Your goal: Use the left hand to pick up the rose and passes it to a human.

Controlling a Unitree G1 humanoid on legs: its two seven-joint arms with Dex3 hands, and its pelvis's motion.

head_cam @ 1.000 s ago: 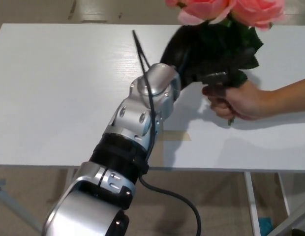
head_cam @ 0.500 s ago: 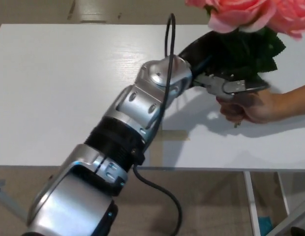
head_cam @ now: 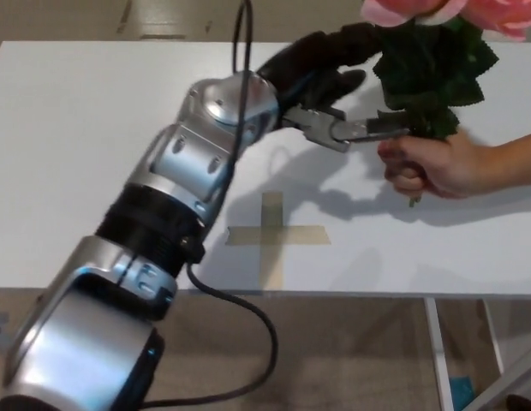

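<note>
The rose (head_cam: pixel 432 64) is a bunch of pink blooms over dark green leaves, at the top right of the head view, cut off by the picture's top edge. A person's hand (head_cam: pixel 432 164) reaches in from the right and grips its stems above the white table (head_cam: pixel 77 145). My left hand (head_cam: pixel 330 81) is just left of the leaves, with its black fingers (head_cam: pixel 334 47) spread above and its thumb pointing toward the stems. It is open and holds nothing. My silver left forearm runs down to the bottom left.
A cross of tan tape (head_cam: pixel 271 233) lies on the table near its front edge, just right of my forearm. A black cable loops off my arm below the table edge. Table legs show at the lower right.
My left arm has drawn back to the left and my hand has opened off the rose. The rose stays in the person's hand, which has barely moved.
</note>
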